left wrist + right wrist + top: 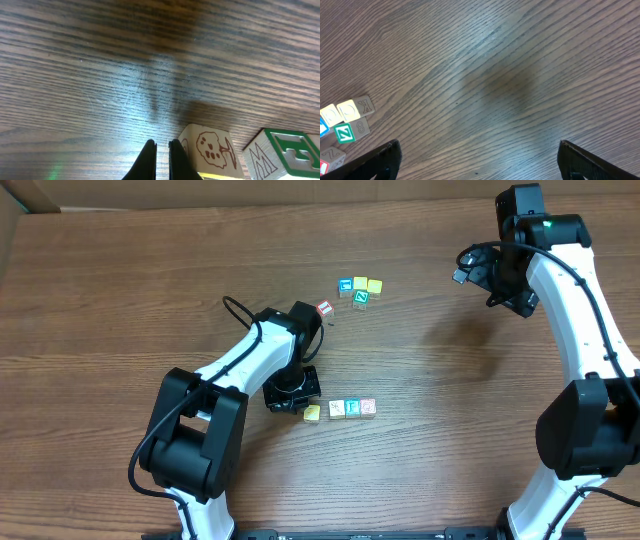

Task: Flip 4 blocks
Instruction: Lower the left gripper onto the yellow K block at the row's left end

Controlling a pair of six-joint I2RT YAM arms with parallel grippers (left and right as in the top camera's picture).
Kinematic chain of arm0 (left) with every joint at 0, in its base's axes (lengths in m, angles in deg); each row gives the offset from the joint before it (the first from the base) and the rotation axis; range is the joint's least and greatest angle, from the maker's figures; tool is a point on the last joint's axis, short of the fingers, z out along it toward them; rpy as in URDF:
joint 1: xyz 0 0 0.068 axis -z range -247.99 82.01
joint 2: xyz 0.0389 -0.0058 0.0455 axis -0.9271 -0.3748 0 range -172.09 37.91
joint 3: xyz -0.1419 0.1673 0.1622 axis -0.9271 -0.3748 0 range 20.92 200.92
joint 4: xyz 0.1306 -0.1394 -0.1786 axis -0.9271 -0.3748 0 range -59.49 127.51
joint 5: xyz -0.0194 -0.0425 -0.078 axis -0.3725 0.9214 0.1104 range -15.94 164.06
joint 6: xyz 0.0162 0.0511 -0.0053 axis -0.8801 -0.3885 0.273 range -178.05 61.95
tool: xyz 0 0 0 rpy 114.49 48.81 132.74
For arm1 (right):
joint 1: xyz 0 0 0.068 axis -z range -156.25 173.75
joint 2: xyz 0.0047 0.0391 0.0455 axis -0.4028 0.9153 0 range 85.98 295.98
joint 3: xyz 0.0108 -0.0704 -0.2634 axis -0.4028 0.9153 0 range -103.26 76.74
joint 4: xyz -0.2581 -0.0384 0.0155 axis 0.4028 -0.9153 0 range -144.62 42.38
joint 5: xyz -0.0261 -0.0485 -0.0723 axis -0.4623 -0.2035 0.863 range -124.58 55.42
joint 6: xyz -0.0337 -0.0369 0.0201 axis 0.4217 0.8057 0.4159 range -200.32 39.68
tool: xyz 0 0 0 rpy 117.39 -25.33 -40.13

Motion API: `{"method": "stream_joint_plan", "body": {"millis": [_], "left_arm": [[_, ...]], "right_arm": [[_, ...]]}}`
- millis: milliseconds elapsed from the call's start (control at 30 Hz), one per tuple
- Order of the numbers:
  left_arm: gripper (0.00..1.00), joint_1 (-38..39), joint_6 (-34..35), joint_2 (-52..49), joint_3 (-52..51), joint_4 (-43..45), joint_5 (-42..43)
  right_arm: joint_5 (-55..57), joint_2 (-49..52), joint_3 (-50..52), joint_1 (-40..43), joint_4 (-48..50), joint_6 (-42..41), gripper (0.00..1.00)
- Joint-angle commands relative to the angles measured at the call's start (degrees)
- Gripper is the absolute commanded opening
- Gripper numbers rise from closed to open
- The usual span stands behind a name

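Note:
Several blocks lie in a row: a yellow-topped one (312, 412), a cream one (336, 409), a green-edged one (352, 409) and a red-bordered one (368, 407). My left gripper (303, 404) is low over the table at the row's left end. In the left wrist view it (162, 148) is shut on nothing, and the end block (210, 152), cream with a brown drawing, sits just right of its right finger. Farther back, a blue-bordered block (345, 284), two yellow ones (360, 283) and a red-bordered one (325, 308) lie loose. My right gripper (472, 266) hangs open and empty (479, 147).
A cube with a green letter Z (360, 297) sits among the far blocks, also at the left edge of the right wrist view (344, 133). A black cable (238, 310) loops off the left arm. The table's back edge (250, 208) runs along the top.

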Motion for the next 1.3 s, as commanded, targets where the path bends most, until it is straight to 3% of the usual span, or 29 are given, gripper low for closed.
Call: {"method": "stream_joint_plan", "body": {"millis": [0, 233, 400, 1267], "left_arm": [[0.04, 0.5, 0.5, 1.0, -0.3, 0.1, 0.2], [0.08, 0.4, -1.9, 1.0, -0.3, -1.8, 1.2], [0.04, 0.6, -2.6, 1.0, -0.3, -4.4, 2.5], [0.04, 1.9, -1.2, 1.0, -0.3, 1.6, 3.0]], "right_arm": [[0.6, -0.6, -0.3, 0.1, 0.2, 0.2, 1.0], [0.6, -0.6, -0.4, 0.1, 0.2, 0.2, 1.0], [0.6, -0.6, -0.4, 0.1, 0.2, 0.2, 1.0], [0.6, -0.6, -0.3, 0.1, 0.2, 0.2, 1.0]]}}
